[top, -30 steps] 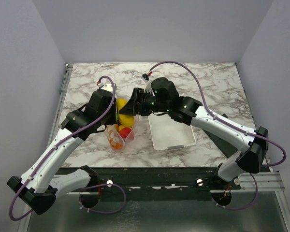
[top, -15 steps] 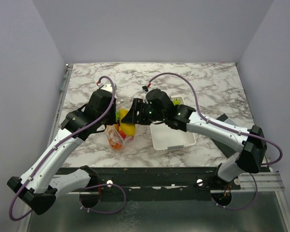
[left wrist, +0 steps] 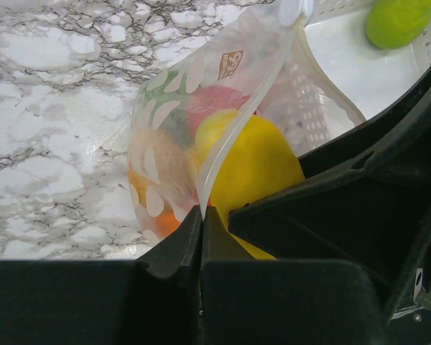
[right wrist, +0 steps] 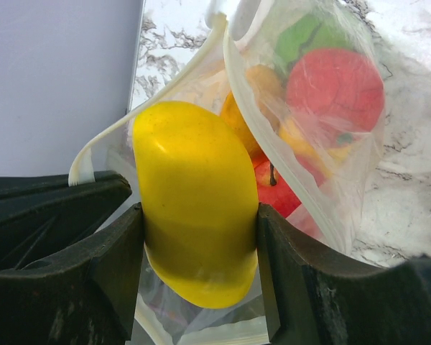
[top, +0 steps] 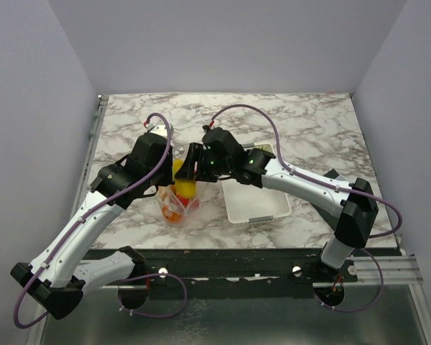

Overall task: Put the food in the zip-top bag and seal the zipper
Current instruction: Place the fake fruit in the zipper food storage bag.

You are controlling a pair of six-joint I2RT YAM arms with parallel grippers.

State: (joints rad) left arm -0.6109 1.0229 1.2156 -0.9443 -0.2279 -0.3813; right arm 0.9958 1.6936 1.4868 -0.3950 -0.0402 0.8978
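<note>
At the mouth of the zip-top bag (right wrist: 302, 154), right gripper (right wrist: 197, 241) clamps a yellow fruit (right wrist: 190, 187), left gripper (left wrist: 201, 226) pinches the rim; push the fruit deep before releasing.

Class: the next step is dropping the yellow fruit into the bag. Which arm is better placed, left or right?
Right. The right gripper holds the yellow fruit at the zip-top bag's open mouth. The left gripper is shut on the bag's edge, holding it up.
</note>
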